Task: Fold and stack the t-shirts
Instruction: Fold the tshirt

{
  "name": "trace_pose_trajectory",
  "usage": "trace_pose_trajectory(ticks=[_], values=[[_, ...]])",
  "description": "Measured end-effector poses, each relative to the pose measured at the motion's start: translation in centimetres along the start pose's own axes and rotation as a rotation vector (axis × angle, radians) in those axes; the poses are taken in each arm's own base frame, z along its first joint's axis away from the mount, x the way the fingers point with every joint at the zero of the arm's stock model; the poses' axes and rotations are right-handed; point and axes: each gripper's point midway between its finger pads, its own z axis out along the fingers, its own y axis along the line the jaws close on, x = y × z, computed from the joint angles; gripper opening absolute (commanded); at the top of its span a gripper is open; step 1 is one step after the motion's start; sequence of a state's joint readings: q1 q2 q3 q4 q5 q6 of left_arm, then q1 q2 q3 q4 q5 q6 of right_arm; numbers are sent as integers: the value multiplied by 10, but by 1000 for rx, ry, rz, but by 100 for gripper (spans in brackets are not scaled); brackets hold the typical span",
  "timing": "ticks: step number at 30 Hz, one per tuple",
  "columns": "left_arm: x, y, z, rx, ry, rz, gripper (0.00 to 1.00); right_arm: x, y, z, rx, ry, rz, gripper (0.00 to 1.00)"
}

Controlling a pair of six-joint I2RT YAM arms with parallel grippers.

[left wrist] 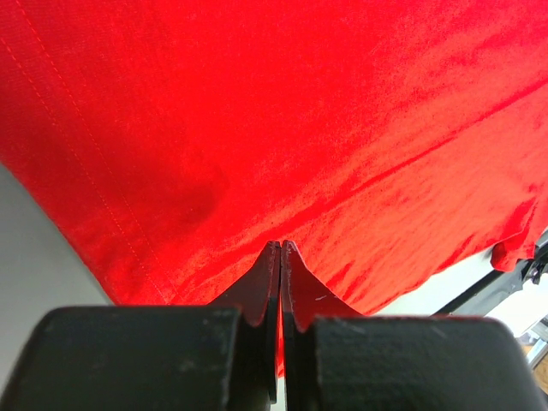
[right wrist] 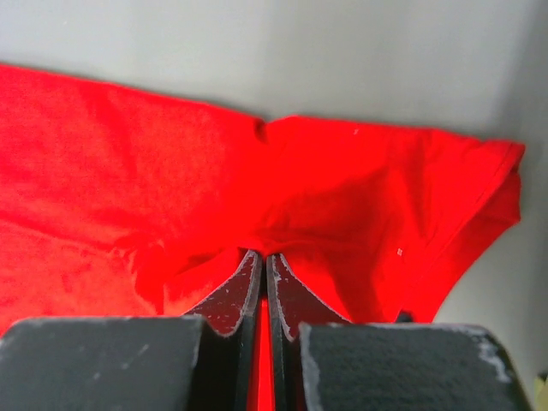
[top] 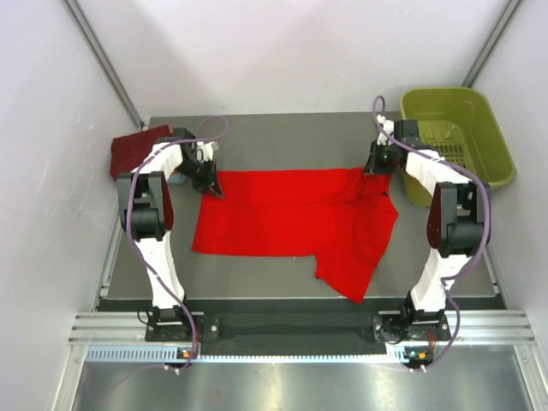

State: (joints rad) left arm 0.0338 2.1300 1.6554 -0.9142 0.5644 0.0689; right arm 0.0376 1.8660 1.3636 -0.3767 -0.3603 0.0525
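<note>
So, red t-shirt (top: pixel 282 214): it lies spread out in the middle of the grey table (top: pixel 282 137), mostly flat. Its right end is bunched up, and 1 part pokes toward the near edge.
Long way of the shirt: it runs left to right across the table, from 1 gripper to the other.
Left gripper (left wrist: pixel 280 248): the jaws are squeezed together with red cloth pinched between them, at the far left corner of the shirt.
Right gripper (right wrist: pixel 261 255): these jaws are squeezed together too, with red cloth caught between them, at the far right corner.
Shirt from the jaws: both pinches sit on the far edge, so almost all the cloth lies on the near side of the jaws.
Which gripper is nearer: each one is right at its own corner, and neither is closer to the middle.
Next move, my guess: the right gripper should open and let go of the cloth, while the left one stays where it is.
Watch out: the bunched right end may fold crooked.
Dark maroon shirt (top: pixel 137 150): it sits at the far left corner of the table, apart from the red one.
Green basket (top: pixel 458 137): it stands at the far right corner of the table.
</note>
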Motion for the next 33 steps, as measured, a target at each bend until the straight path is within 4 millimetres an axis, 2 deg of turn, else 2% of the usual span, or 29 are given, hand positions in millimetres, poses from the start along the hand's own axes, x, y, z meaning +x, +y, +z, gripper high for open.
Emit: trace_pose_trajectory(ticks=[5, 11, 12, 13, 14, 15, 18, 23, 27, 31, 33], values=[[1, 0, 0, -1, 1, -1, 0, -10, -6, 12, 12, -6, -2, 0], [6, 2, 3, -2, 17, -10, 0, -27, -6, 15, 23, -39, -18, 0], [7, 2, 3, -2, 19, -12, 0, -30, -7, 15, 26, -46, -21, 2], [8, 2, 3, -2, 21, -14, 0, -31, -7, 16, 30, -48, -22, 26], [8, 2, 3, -2, 21, -14, 0, -31, -8, 16, 31, -49, -23, 26], [8, 2, 3, -2, 21, -14, 0, -30, -9, 16, 39, -48, -27, 48], [8, 2, 3, -2, 21, -14, 0, -30, -13, 17, 63, -46, -37, 72], [8, 1, 3, 2, 21, -25, 0, -31, -19, 14, 105, -49, -71, 72], [8, -1, 4, 11, 21, -31, 0, -40, -11, -4, 94, -75, -96, 54], [8, -3, 4, 24, 20, -35, 0, -32, 22, -33, 3, -92, -100, 54], [8, -4, 4, 28, 20, -40, 0, -16, 47, -41, -70, -72, -86, 54]])
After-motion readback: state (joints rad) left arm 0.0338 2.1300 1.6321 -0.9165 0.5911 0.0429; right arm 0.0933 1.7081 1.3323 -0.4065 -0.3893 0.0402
